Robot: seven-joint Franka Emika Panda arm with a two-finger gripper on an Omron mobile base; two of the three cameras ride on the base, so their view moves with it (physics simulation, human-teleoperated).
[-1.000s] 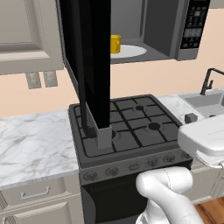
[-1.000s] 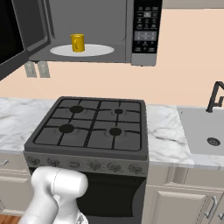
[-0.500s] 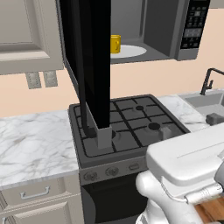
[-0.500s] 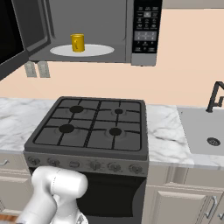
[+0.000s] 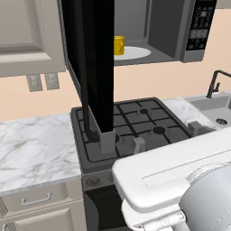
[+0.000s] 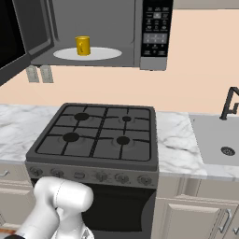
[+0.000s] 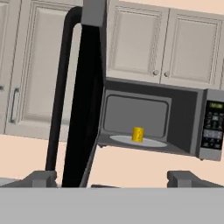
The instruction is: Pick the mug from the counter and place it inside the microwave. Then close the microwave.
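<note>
The yellow mug [image 5: 118,45] [image 6: 83,45] [image 7: 138,134] stands upright on the white turntable [image 6: 93,53] inside the black microwave [image 6: 154,32] [image 7: 192,122]. The microwave's dark door [image 5: 90,67] [image 7: 83,109] hangs wide open to the left, its handle toward me. My gripper [image 5: 167,136] [image 7: 113,179] is open and holds nothing. It sits high in front of the stove, pointing roughly level at the microwave, well short of the door and the mug. The marble counter [image 5: 36,149] [image 6: 177,140] flanks the stove.
A black gas stovetop [image 6: 95,135] lies under the microwave. A sink [image 6: 219,144] with a dark faucet [image 5: 214,81] sits to the right. Beige wall cabinets [image 7: 162,43] are above, wall outlets [image 5: 43,82] to the left, and drawers [image 5: 36,198] below the counter.
My arm and hand have moved leftward and slightly down in the left base view and now loom large in its lower right. The mug and the door have not moved.
</note>
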